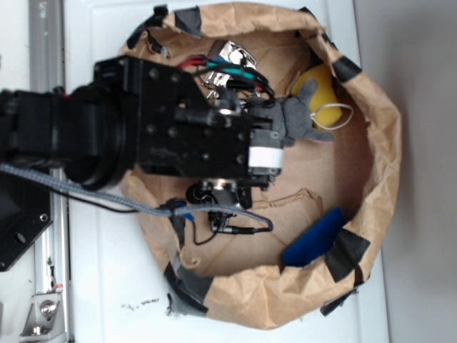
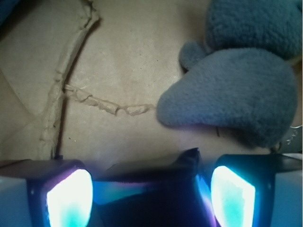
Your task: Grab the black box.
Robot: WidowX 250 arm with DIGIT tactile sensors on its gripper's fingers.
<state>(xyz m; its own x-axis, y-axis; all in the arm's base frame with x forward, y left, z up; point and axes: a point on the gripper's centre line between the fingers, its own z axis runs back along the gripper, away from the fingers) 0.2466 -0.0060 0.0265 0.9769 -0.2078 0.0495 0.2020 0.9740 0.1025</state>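
The brown paper rim (image 1: 389,150) is ringing the whole work area, standing up in crumpled folds with black tape patches (image 1: 348,254) sticking to it at several spots, and the paper floor (image 2: 137,61) inside it is showing creases and a torn seam. The black robot arm (image 1: 143,125) is reaching in over the rim from its left side and covering much of the floor in the exterior view. Toward the rim's upper right, a grey plush toy (image 1: 300,121) is lying just beside the arm's front end, and a yellow object (image 1: 321,89) is sitting behind the toy, nearer the rim. A flat blue piece (image 1: 314,239) is resting against the rim's lower right wall, next to a tape patch. In the wrist view the gripper (image 2: 151,196) is hanging low over the floor with its two glowing pads (image 2: 68,198) standing apart, and the black box (image 2: 151,189) is sitting between them; whether the pads are actually pressing on its sides is not something I can tell. The toy is lying just beyond the box, not touching it.
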